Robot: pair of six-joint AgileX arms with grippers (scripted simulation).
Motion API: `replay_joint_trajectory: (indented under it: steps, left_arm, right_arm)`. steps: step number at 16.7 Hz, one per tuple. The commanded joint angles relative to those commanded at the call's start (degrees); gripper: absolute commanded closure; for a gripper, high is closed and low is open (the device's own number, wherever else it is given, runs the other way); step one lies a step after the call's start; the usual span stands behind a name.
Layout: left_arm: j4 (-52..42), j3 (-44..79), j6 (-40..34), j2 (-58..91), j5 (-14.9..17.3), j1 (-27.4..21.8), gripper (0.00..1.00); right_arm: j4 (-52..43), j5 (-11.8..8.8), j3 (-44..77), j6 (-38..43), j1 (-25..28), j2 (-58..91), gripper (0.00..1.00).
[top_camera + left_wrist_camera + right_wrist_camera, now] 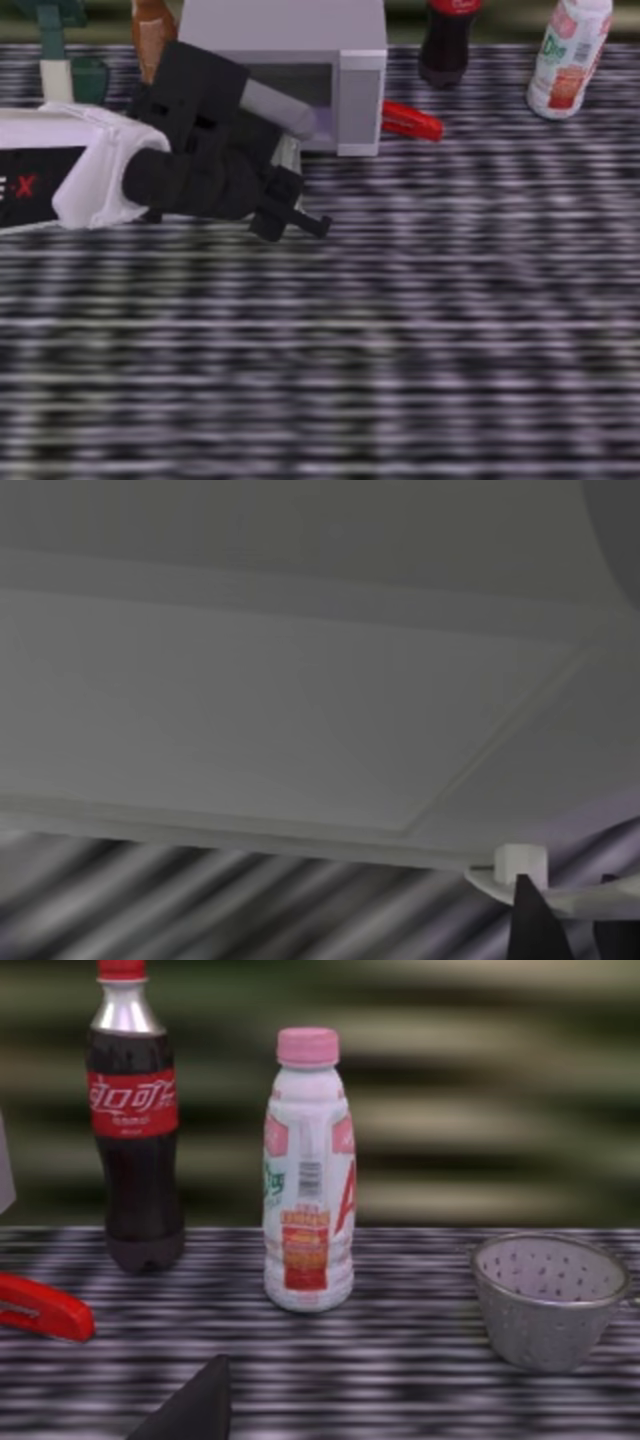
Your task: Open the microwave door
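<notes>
Left gripper [290,215] sat at the swung-out edge of the flat light grey windowed microwave door [285,150]; can't tell its finger state. Door was partly open on the boxy silvery microwave [290,40], back left; more swing probably left. Right arm wasn't visible from above.

The striped table [420,330] carries the microwave [285,40], 2 bottles [568,55] and a strainer [550,1300].
</notes>
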Motion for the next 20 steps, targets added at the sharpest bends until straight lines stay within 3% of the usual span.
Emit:
replay_joint_trajectory:
  steps: [11,20]
  left_arm:
    - [-0.3,-1.2,3.1,-1.0,2.6,1.3,1.00]
    - [-0.3,-1.2,3.1,-1.1,2.6,1.3,1.00]
  right_arm:
    - [0.0,0.0,0.0,0.0,0.0,0.0,0.00]
    - [0.0,0.0,0.0,0.0,0.0,0.0,0.00]
